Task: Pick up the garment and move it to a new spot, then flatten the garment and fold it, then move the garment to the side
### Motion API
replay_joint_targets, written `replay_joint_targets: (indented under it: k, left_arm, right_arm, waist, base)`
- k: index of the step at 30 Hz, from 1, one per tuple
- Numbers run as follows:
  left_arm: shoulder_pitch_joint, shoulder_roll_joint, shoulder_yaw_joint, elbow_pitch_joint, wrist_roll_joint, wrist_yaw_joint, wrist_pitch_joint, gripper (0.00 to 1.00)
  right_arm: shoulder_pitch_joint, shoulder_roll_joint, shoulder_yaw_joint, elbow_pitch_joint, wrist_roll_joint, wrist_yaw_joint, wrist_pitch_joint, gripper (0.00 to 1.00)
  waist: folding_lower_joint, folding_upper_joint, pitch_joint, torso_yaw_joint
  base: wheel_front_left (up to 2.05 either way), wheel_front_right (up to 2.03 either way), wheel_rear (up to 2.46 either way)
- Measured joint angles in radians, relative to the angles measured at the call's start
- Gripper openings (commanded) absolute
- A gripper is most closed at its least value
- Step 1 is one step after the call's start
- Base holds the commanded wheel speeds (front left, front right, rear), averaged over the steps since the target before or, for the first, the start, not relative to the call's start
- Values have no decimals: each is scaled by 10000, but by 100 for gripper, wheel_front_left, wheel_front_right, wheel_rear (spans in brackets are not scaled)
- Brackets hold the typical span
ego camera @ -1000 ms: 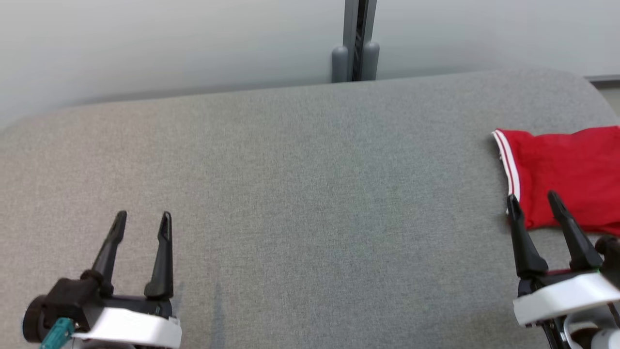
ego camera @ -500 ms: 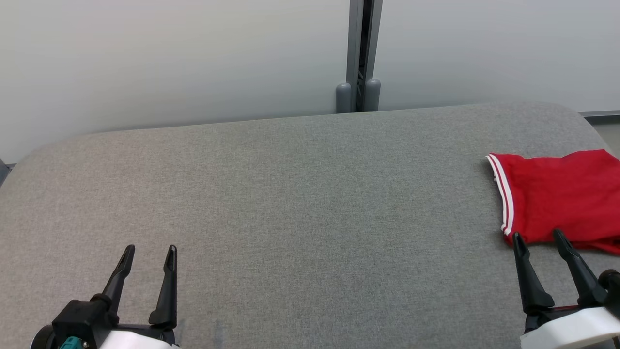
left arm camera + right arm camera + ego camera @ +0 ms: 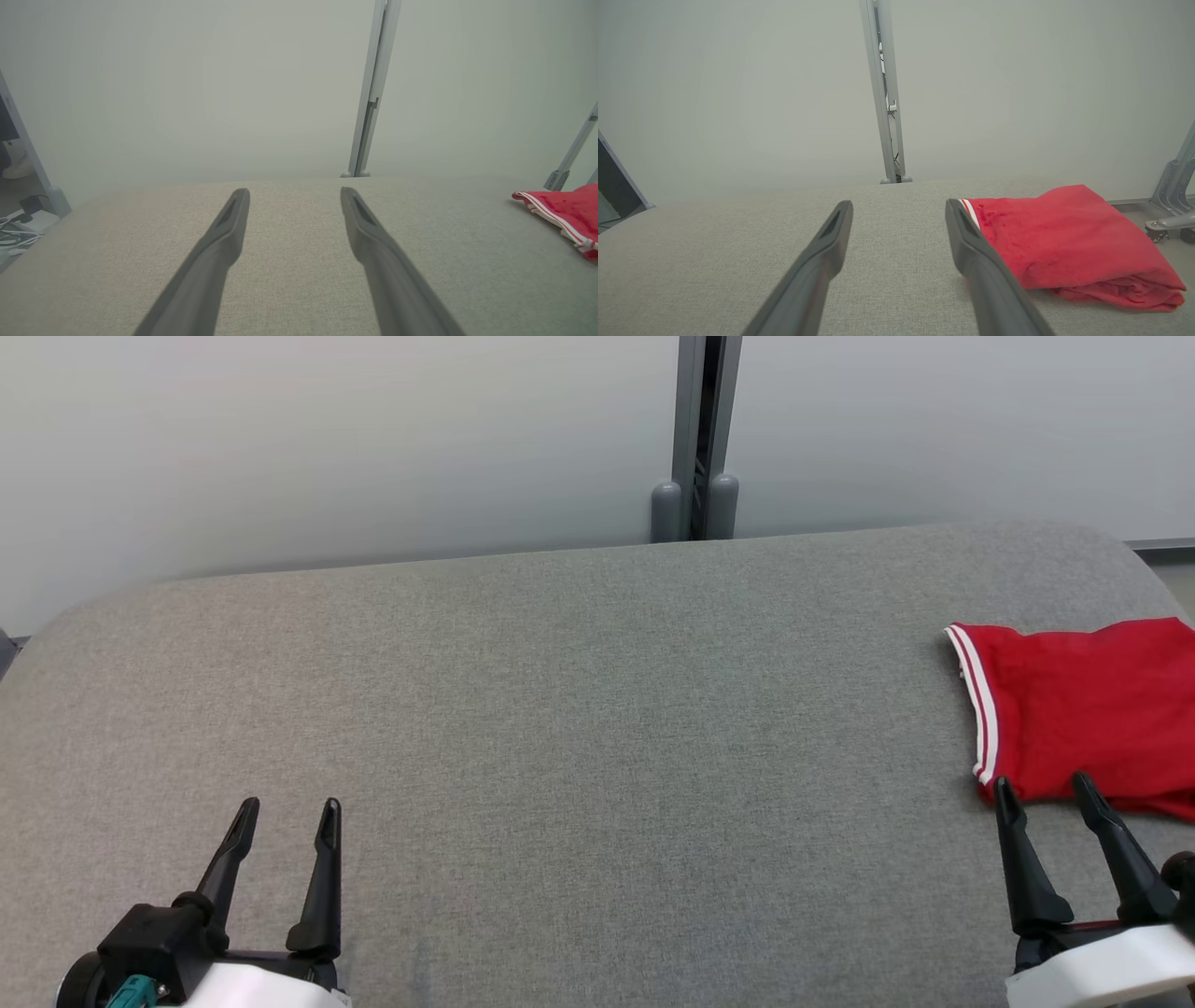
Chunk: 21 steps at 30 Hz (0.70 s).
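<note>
A folded red garment point(image 3: 1088, 714) with a white-striped hem lies at the right end of the grey padded table point(image 3: 579, 728); it also shows as the red garment point(image 3: 1064, 242) in the right wrist view and the red garment point(image 3: 567, 210) at the far right of the left wrist view. My right gripper point(image 3: 1044, 791) stands open just in front of the garment's near left corner, holding nothing. My left gripper point(image 3: 288, 809) is open and empty at the lower left, far from the garment. In the wrist views the left gripper point(image 3: 294, 193) and right gripper point(image 3: 899, 207) both show spread fingers above bare fabric.
A pale wall with a grey vertical post point(image 3: 695, 439) runs behind the table. A metal frame leg point(image 3: 1174, 196) stands off the table's right end. Cables point(image 3: 14, 228) lie on the floor past the left end.
The head view tilted up, so everything shifted down the picture. Both grippers drew back toward the near edge; the right one now sits just short of the garment instead of over it.
</note>
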<state>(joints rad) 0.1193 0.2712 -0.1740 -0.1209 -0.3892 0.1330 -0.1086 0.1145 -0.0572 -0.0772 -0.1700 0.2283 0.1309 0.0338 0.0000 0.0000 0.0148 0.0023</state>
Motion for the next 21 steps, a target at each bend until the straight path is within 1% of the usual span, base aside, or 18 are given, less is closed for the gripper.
replay_joint_targets:
  k: [21]
  left_arm:
    - [-101, 48, -100, 8, -88, 36, 21, 100]
  right_arm:
    - [-18, 54, -40, 81, 54, 0, -71, 100]
  waist:
    - [0, 0, 31, 97]
  base:
    - [0, 0, 0]
